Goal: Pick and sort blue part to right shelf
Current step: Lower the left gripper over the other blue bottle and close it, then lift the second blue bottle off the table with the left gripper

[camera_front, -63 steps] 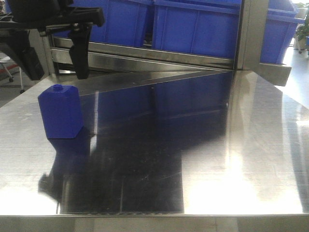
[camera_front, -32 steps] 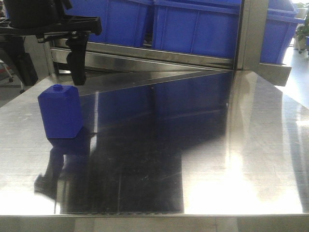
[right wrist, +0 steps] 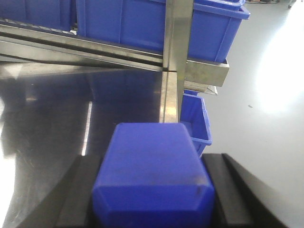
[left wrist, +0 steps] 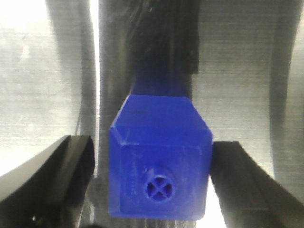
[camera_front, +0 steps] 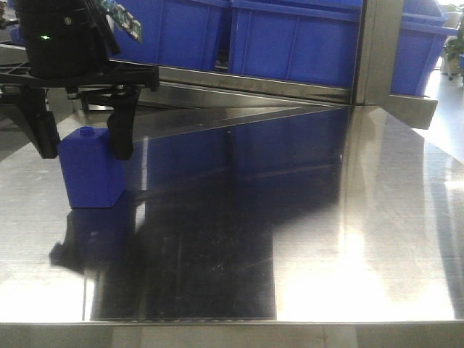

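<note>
Pinching the blue part (right wrist: pixel 152 175), the right fingers (right wrist: pixel 78 199) have it picked, not yet on the right shelf (right wrist: pixel 95 51); spread left fingers (left wrist: pixel 47 180) straddle a knobbed block (left wrist: pixel 159 166).

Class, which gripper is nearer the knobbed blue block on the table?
Left. The left gripper has its fingers either side of the knobbed block. The right gripper is outside the front view, another blue block between its fingers.

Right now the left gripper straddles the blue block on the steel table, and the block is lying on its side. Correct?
Not quite. The blue block stands upright with its small round knob on top, as the front-facing view shows. The rest holds: the left gripper straddles it, one finger on each side, on the steel table.
</note>
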